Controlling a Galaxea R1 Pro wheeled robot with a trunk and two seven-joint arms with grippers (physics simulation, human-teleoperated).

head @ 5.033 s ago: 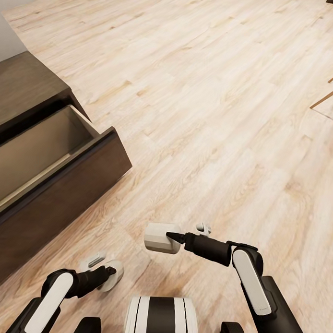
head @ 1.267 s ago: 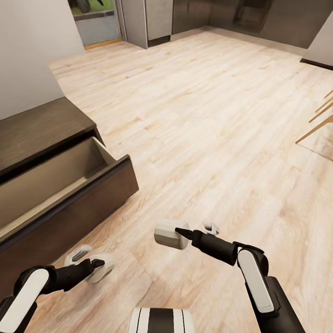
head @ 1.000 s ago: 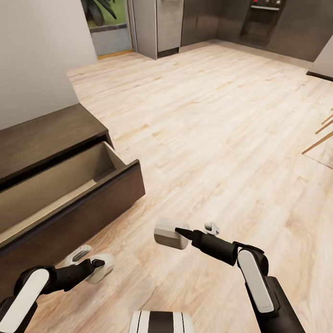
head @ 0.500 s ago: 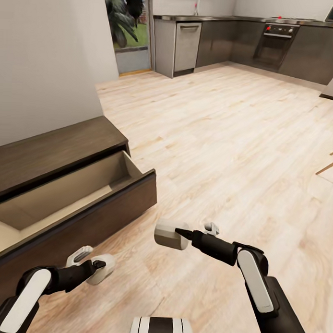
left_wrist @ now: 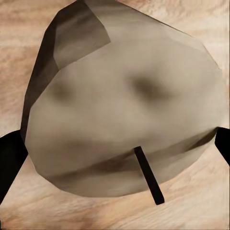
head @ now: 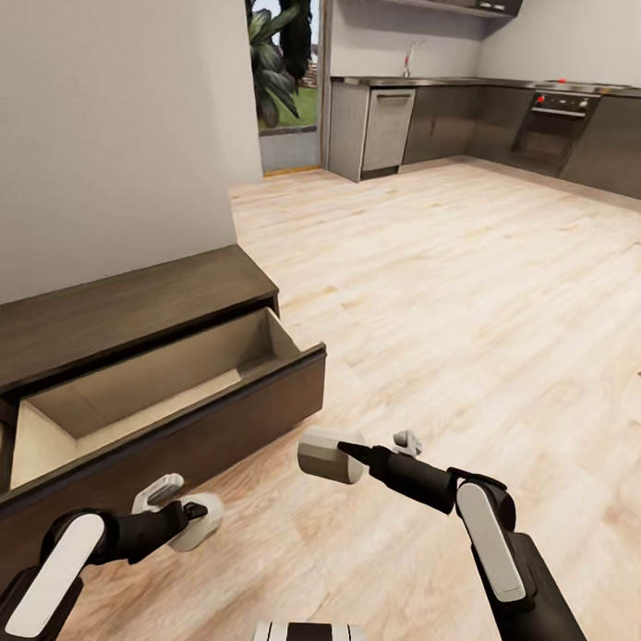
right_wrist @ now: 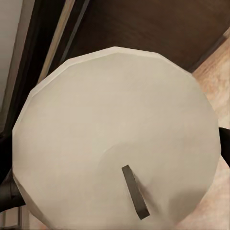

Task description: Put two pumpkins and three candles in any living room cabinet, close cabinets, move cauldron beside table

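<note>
My right gripper [head: 350, 452] is shut on a pale grey-white candle [head: 319, 454], held over the wood floor just right of the cabinet's open drawer. The right wrist view shows this candle [right_wrist: 115, 139] end-on with its dark wick, and the dark cabinet behind it. My left gripper [head: 196, 514] is shut on a second candle [head: 202, 529], low in front of the drawer front. That candle [left_wrist: 124, 110] looms large in the left wrist view, over floorboards. The long dark-brown cabinet [head: 127, 300] stands at the left with one beige-lined drawer [head: 143, 384] pulled out.
A pale wall [head: 106, 119] rises behind the cabinet. Light wood floor [head: 469, 298] stretches ahead and to the right. Grey kitchen cabinets [head: 457, 122] line the far wall, with a plant [head: 274, 69] seen through a doorway.
The whole head view has swung upward, bringing the kitchen and doorway into sight; the camera moved. Both grippers keep their candles in the same pose.
</note>
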